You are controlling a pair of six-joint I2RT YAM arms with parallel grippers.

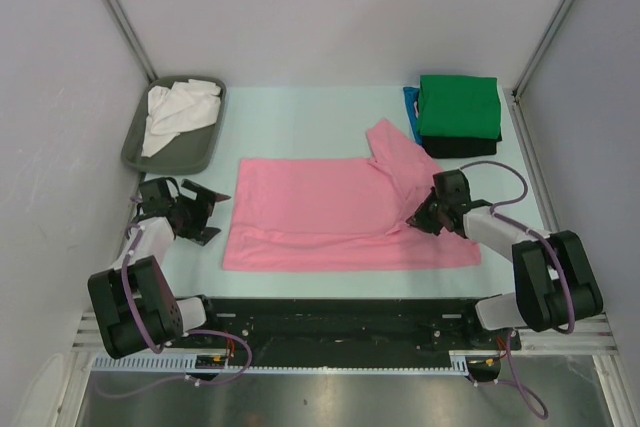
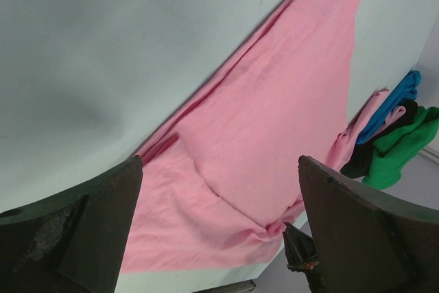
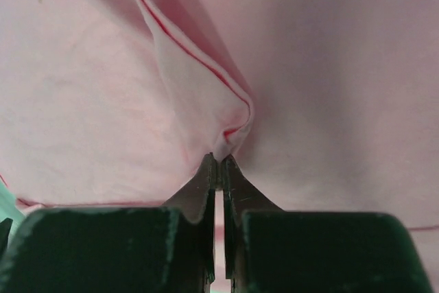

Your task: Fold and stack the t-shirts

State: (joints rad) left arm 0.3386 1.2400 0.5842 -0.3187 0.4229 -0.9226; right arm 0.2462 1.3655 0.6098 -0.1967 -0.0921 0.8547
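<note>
The pink t-shirt (image 1: 320, 212) lies spread across the table, its right part folded and bunched. It also shows in the left wrist view (image 2: 274, 121) and fills the right wrist view (image 3: 309, 87). My right gripper (image 1: 420, 215) is shut on a pinched fold of the pink shirt (image 3: 221, 161) at its right side. My left gripper (image 1: 205, 217) is open and empty, just left of the shirt's left edge. Folded green (image 1: 457, 105), black (image 1: 460, 147) and blue (image 1: 411, 105) t-shirts are stacked at the back right. The white t-shirt (image 1: 175, 112) lies crumpled in the tray.
The grey tray (image 1: 140, 152) sits at the back left. White walls with metal posts close in the left, right and back sides. Pale green table surface (image 1: 310, 127) shows between tray and stack.
</note>
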